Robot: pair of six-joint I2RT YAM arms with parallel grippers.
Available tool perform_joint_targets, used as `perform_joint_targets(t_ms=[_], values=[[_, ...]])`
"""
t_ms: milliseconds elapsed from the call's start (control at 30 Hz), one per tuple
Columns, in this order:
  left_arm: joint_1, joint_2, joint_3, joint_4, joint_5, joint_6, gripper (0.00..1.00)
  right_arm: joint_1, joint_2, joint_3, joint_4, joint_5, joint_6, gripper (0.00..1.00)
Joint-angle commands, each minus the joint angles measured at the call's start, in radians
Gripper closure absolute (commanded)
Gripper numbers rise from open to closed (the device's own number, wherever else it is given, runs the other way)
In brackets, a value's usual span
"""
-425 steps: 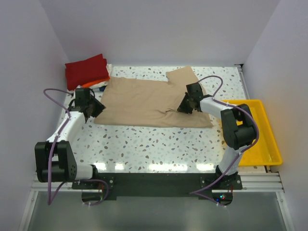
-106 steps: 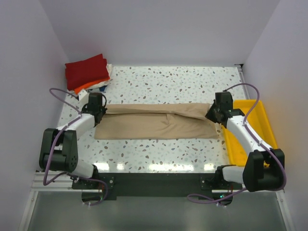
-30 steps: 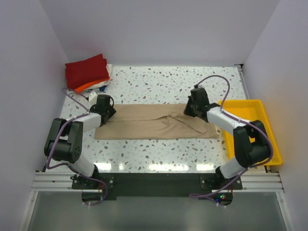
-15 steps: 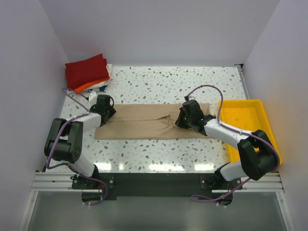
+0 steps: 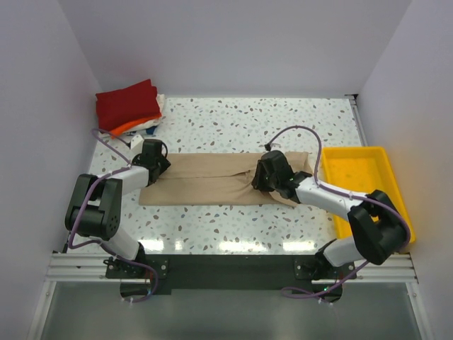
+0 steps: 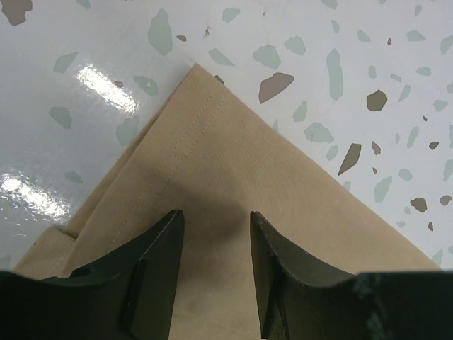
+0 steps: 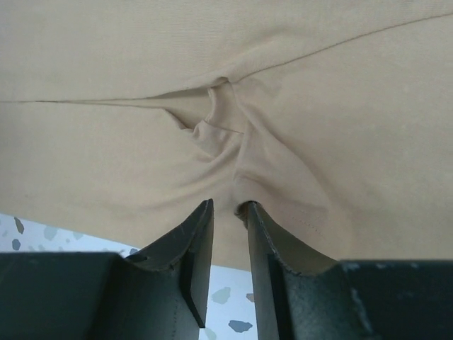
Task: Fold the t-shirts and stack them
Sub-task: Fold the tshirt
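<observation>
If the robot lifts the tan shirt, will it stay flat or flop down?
It would probably flop: the shirt bunches into wrinkles where the right gripper pinches it. It looks thin and light, lying flat in layers, so unheld parts would likely droop.

Right gripper [image 5: 260,180] is carried leftward along the tan t-shirt [image 5: 205,180] toward frame centre; the cloth's right end is dragged with it.

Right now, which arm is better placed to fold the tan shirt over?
Right, probably. The right gripper is nearly shut with the tan shirt bunched at its tips; the left gripper hangs open over a corner, holding nothing.
</observation>
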Motion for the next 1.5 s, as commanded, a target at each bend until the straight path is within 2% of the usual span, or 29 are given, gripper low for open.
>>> perform_joint_targets(t_ms=[0, 233, 300, 433, 567, 833, 967, 1100, 1233, 1367, 1467], values=[[-0.006, 0.008, 0.024, 0.035, -0.012, 0.015, 0.53, 0.004, -0.051, 0.017, -0.021, 0.060, -0.020, 0.69], [-0.004, -0.008, 0.024, 0.041, -0.005, 0.017, 0.53, 0.004, -0.211, 0.034, -0.103, 0.120, -0.042, 0.64], [-0.005, -0.011, 0.026, 0.045, 0.003, 0.012, 0.53, 0.004, -0.208, 0.048, -0.139, 0.140, -0.042, 0.63], [-0.004, -0.006, 0.036, 0.050, 0.027, 0.009, 0.54, 0.000, -0.134, 0.092, -0.153, 0.163, -0.025, 0.63], [-0.006, -0.009, 0.052, 0.055, 0.057, 0.008, 0.54, 0.002, 0.025, 0.129, -0.130, 0.153, 0.001, 0.64], [-0.015, -0.031, 0.064, 0.045, 0.075, 0.018, 0.54, 0.004, 0.188, 0.088, -0.067, 0.098, 0.044, 0.65], [-0.047, -0.042, 0.043, 0.038, 0.083, 0.021, 0.55, 0.002, 0.138, 0.076, -0.098, 0.110, 0.047, 0.64], [-0.136, -0.087, 0.015, 0.018, 0.061, 0.035, 0.55, 0.002, 0.052, 0.102, -0.164, 0.153, 0.032, 0.63], [-0.179, -0.127, -0.016, -0.002, 0.046, 0.055, 0.55, -0.006, -0.020, 0.112, -0.216, 0.193, 0.033, 0.62], [-0.224, -0.135, -0.043, -0.017, 0.034, 0.081, 0.56, -0.091, -0.019, 0.097, -0.218, 0.169, 0.032, 0.62], [-0.268, -0.126, -0.060, -0.025, 0.018, 0.098, 0.64, -0.191, -0.016, 0.062, -0.178, 0.102, 0.027, 0.62]])
